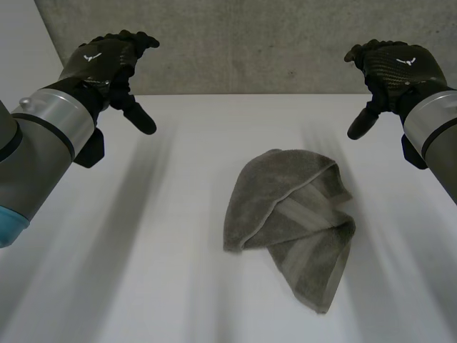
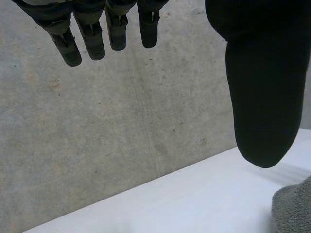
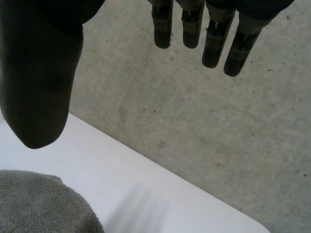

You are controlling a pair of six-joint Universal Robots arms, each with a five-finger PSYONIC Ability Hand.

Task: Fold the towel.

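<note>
Towel (image 1: 285, 214) lies crumpled, half doubled over, mid-table (image 1: 143, 250), a bit twd right edge & near edge. Step in hand, I'd judge: flatten first. Pinch two corners, pull apart, no bunching, then fold. Long axis runs near-far; narrow tail pts twd near edge, leaning right. Further back, left hand (image 1: 107, 61) & right hand (image 1: 393, 64) hover by far corners, well apart from towel, fingers loose, spread, holding nothing. Concrete wall (image 1: 250, 43) behind.

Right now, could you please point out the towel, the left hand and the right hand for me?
towel (image 1: 285, 207), head view, on its rumpled middle.
left hand (image 1: 107, 61), head view, on the back of the hand.
right hand (image 1: 396, 64), head view, on the back of the hand.
</note>
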